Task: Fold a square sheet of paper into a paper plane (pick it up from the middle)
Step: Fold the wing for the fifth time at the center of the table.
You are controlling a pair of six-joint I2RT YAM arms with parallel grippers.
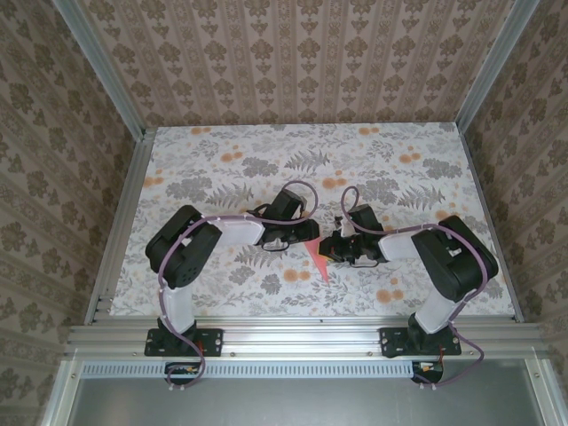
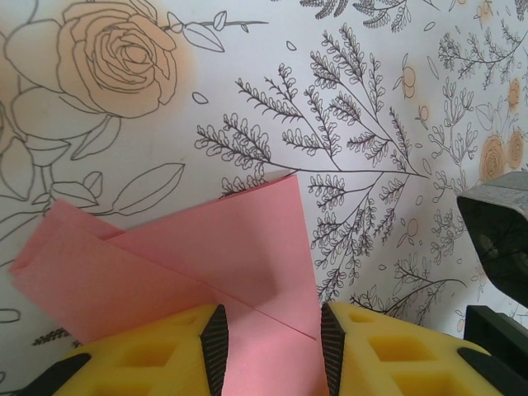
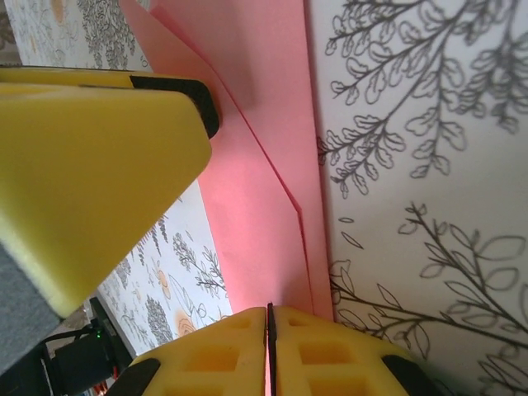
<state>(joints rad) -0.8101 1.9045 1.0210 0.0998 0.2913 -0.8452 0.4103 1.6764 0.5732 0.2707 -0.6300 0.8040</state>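
**Operator:** Where is the paper sitting right now?

**Spotter:** You're looking at the pink paper (image 1: 316, 263) lying on the table (image 1: 222, 160) between your two grippers, toward the near half. It's folded into a narrow wedge, and its tip is pointing back toward the arm bases. Your left wrist camera is showing overlapping layers with a diagonal fold line running across them.

**Operator:** What is my right gripper doing?

**Spotter:** Your right gripper (image 3: 268, 351) is nearly closed. Its yellow fingers are sitting close together with a small gap, and the paper's creased edge is running straight into the seam between them.

**Operator:** And the left?

**Spotter:** Your left gripper (image 2: 272, 342) is standing partly closed. Its black pads (image 2: 216, 340) are sitting apart and straddling one end of the paper, which is lying flat between them.

**Operator:** And around them?

**Spotter:** You're working with both arms bending inward and meeting near the middle of the table. The paper is resting on a white cloth printed with grey ferns and orange flowers (image 1: 232, 156). Patterned wallpaper (image 1: 293, 62) is enclosing the table on three sides.
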